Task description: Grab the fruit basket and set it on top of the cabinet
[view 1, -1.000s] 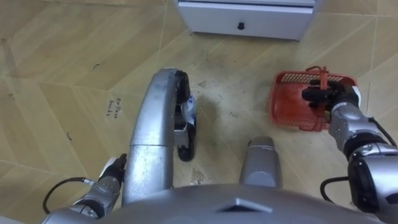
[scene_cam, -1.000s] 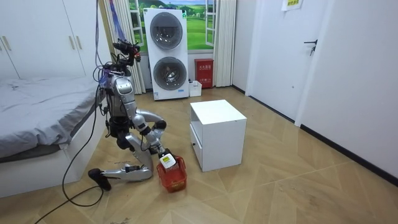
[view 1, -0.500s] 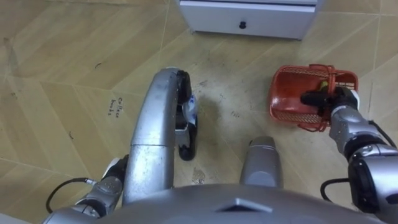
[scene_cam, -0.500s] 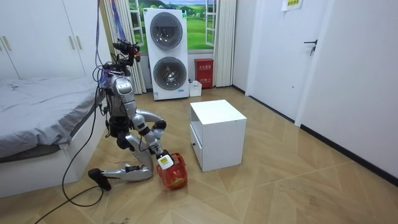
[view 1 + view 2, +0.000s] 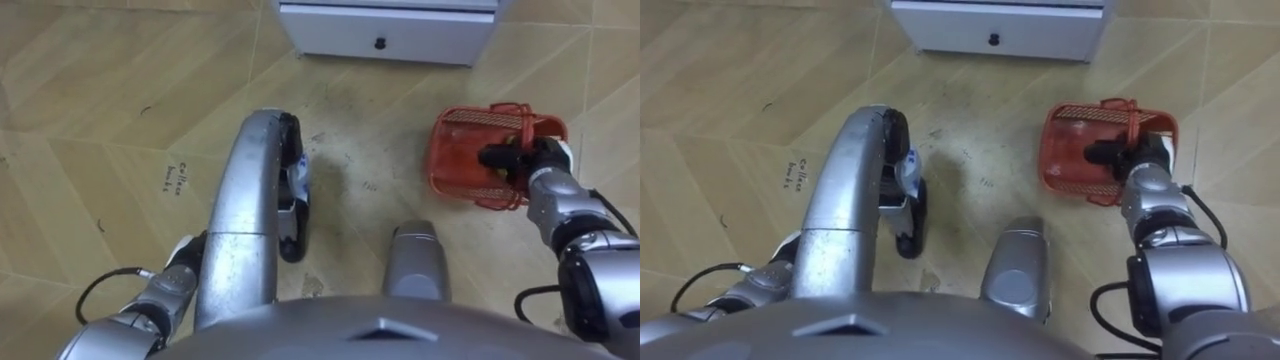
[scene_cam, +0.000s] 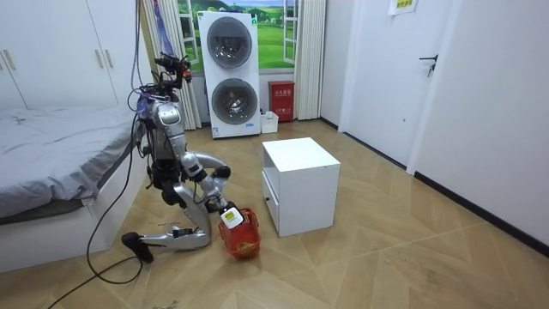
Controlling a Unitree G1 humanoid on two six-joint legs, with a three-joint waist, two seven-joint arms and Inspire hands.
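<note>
Basket of red mesh stands on the wooden floor at the robot's right, near the front of the white drawer cabinet, and it is tilted to one side. The right hand has its dark fingers curled round the handle above the rim. Perhaps one edge is off the floor, but this is not clear. The left hand is low beside the left leg; I cannot tell if its fingers are apart or together. In the room view the robot kneels between the bed and the cabinet.
</note>
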